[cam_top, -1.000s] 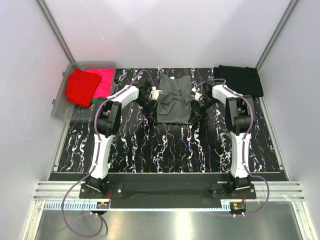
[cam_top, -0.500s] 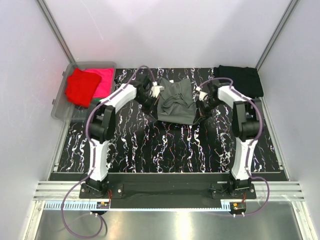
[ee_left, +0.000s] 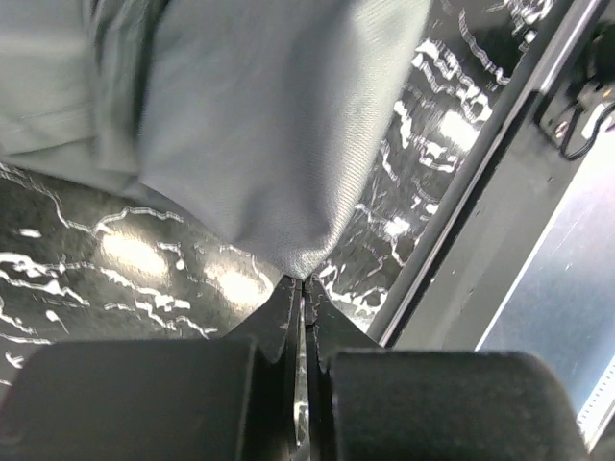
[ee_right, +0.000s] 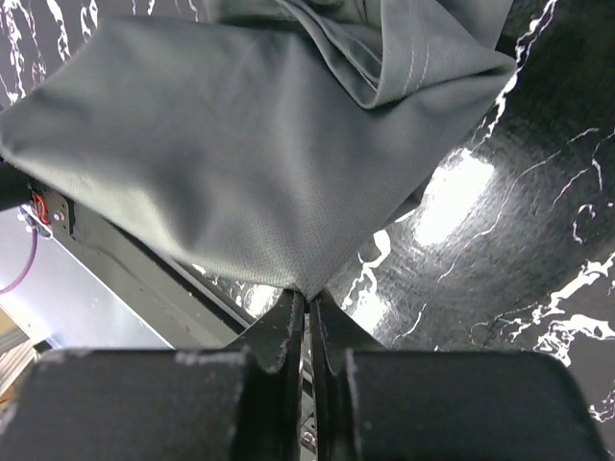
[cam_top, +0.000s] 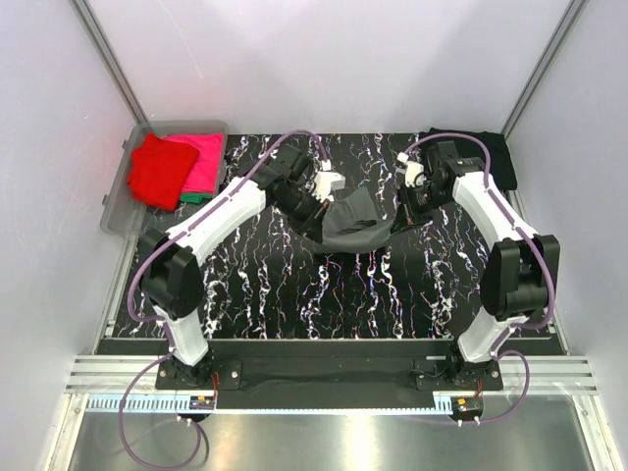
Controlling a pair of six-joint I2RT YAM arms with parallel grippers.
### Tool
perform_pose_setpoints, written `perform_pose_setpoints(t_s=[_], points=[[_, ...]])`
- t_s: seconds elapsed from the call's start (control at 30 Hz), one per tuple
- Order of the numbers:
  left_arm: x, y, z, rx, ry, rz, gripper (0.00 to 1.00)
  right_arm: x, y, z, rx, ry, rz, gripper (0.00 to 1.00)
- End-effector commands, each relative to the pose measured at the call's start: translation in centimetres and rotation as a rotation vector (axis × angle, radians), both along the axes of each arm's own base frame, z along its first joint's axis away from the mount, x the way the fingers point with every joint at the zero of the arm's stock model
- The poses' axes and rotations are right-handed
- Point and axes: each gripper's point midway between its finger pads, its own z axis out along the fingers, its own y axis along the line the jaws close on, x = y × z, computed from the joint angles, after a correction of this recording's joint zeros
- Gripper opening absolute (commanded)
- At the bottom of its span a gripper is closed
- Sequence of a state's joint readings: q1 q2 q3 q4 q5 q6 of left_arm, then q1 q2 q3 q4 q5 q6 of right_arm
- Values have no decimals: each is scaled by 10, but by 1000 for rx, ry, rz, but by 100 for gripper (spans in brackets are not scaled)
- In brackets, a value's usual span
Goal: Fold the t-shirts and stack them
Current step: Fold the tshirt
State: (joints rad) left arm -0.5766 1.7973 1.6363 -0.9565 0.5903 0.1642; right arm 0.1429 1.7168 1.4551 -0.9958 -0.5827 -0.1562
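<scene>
**Fig.** Top view plus both wrist views. The dark grey t-shirt [cam_top: 350,224] hangs as a sagging sling between the left arm [cam_top: 221,211] and right arm [cam_top: 491,206], just 12 o'clock of the centre of the bench [cam_top: 294,294]. We cannot tell whether its belly touches the bench.

- **Left jaws:** pressed together, pinching a corner of the grey cloth.
- **Right jaws:** likewise pressed together on a corner at the opposite side.

**Change:** approx. 1 s ago the shirt lay spread, if rumpled, on the bench, w/ the jaws at its 9 and 3 o'clock edges. Both arms have since drawn back and lifted it, so the cloth is gathered into a crescent.

**Meaning:** we judge a fold to be under way but not yet laid down.

**Other shirts:** the black t-shirt [cam_top: 496,157] sits folded at 1 o'clock. The red t-shirt [cam_top: 157,172], pink t-shirt [cam_top: 201,162] and green t-shirt [cam_top: 191,199] wait in the bin [cam_top: 116,218] at 10 o'clock, unmoved.
</scene>
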Motion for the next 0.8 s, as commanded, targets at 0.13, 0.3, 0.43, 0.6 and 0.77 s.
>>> perform_pose_setpoints(t_s=[0.13, 0.3, 0.43, 0.6, 0.77], points=[[-6, 22, -10, 68, -31, 8, 0, -13, -5, -1, -8, -8, 14, 7], [12, 26, -12, 92, -71, 32, 0, 22, -3, 9, -20, -99, 27, 7], [55, 34, -3, 101, -140, 97, 0, 73, 0, 12, -29, -161, 32, 7], [123, 38, -4, 115, -213, 165, 0, 148, 12, 1, -20, -221, 32, 8], [199, 50, -51, 275, -289, 278, 14, 198, 16, -42, -70, -245, 44, 39]])
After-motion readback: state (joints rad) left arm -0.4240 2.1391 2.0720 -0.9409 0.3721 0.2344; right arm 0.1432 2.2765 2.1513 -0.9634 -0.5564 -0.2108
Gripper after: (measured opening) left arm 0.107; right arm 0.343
